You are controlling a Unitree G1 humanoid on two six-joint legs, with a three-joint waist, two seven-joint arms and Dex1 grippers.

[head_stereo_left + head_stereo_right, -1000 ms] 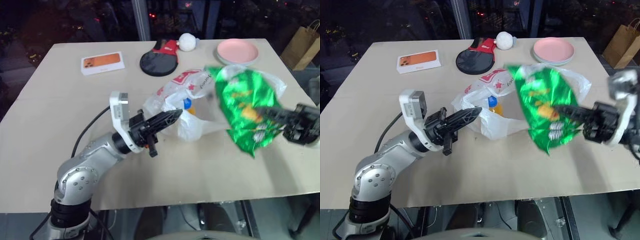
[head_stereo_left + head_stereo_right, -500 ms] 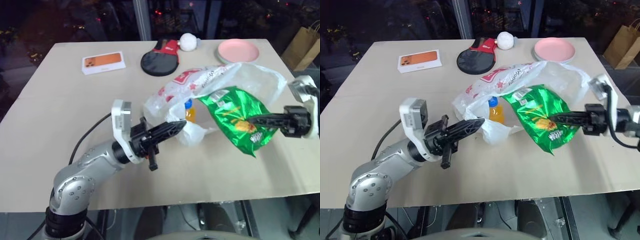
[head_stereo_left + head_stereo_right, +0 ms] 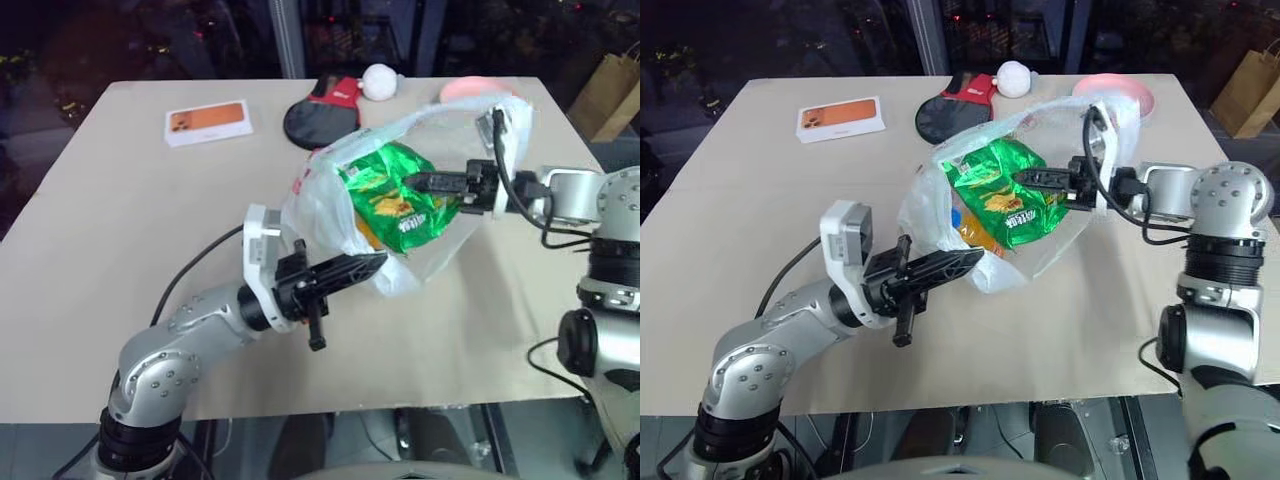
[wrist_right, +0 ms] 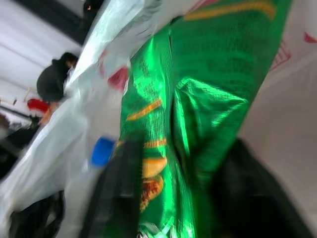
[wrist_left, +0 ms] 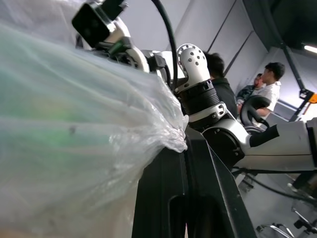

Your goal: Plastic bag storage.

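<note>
at the middle of the bench [image 3: 120, 230], one plastic bag [image 3: 1060, 235] sits open with one green snack packet [image 3: 1002, 195] inside. the left gripper [image 3: 965, 263] has its jaws clamped on the bag's near rim; the right gripper [image 3: 1035, 180] reaches in, jaws parted around the packet. thin, soft and slippery, the bag looks best held by rim or handles.
</note>
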